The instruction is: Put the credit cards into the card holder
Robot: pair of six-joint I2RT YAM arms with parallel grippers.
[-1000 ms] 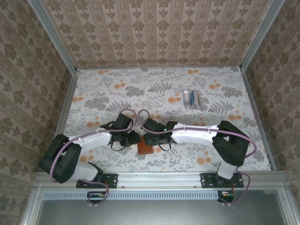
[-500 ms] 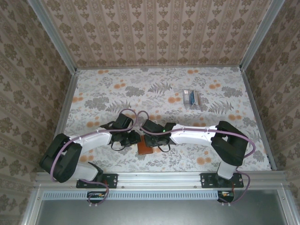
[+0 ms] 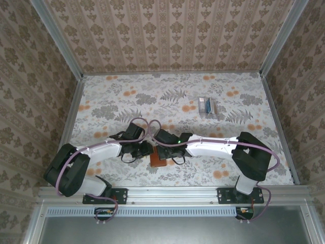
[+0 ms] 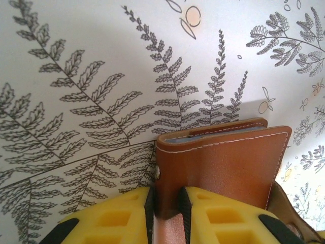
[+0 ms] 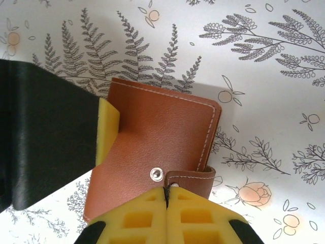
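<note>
From above we see the flower-patterned table, with the left arm and the right arm bent inward until their wrists almost meet near the front edge. The card holder lies between them on the cloth, a small brown square. Well apart from it, toward the far right of the table, lie the credit cards in a small pile; neither wrist camera takes them in.

At the left wrist we see what the overhead view hides: the left gripper pinches one leaf of the holder, a yellow pad on each face. A grey-blue card edge peeps from the holder's top.

At the right wrist, the right gripper has its pads pressed together at the end of the closing tab, beside the metal snap. The tab is most likely nipped between them.
</note>
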